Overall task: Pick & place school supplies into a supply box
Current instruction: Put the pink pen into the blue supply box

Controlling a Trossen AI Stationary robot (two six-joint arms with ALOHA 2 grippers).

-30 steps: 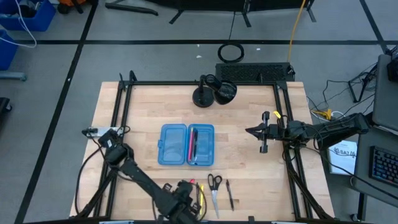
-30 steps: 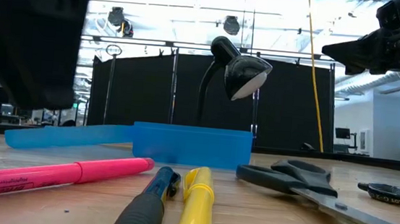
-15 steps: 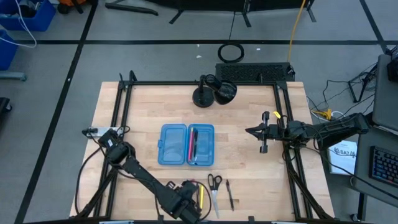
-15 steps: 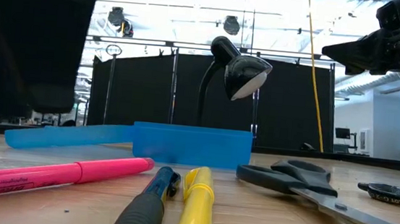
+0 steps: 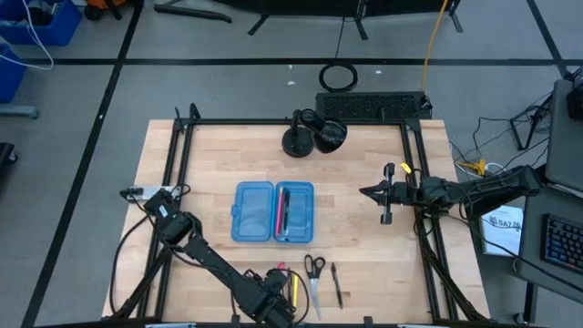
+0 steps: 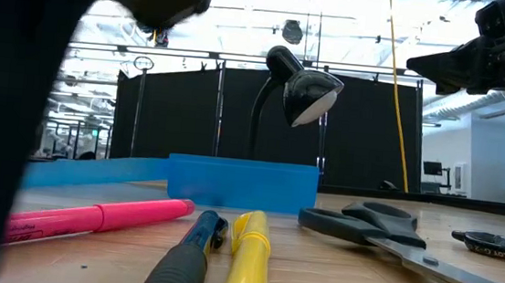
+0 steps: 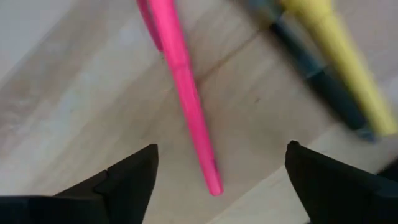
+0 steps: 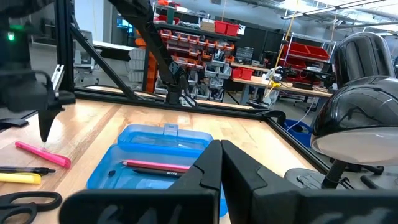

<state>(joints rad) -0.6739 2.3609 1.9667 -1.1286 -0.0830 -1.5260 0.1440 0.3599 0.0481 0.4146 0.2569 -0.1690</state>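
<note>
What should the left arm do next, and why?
Probably lower the open left gripper straight down around the pink pen and close. Its fingers stand wide apart on either side of the pen, which lies loose on the table, outside the blue case.

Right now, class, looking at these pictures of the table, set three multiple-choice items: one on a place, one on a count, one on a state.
1. Where do the black-handled scissors lie?
A. inside the case
B. on the wood beside the case
C. in a gripper

2. How many pens lie inside the translucent blue plastic pencil case?
A. none
B. two
C. five

3. How is the left gripper over the pink highlighter?
A. open, holding nothing
B. shut on the highlighter
C. shut on the scissors

Answers: 1 B, they rest on bare table; 2 B, a pink and a dark one show; 3 A, both fingers stand apart around it.
</note>
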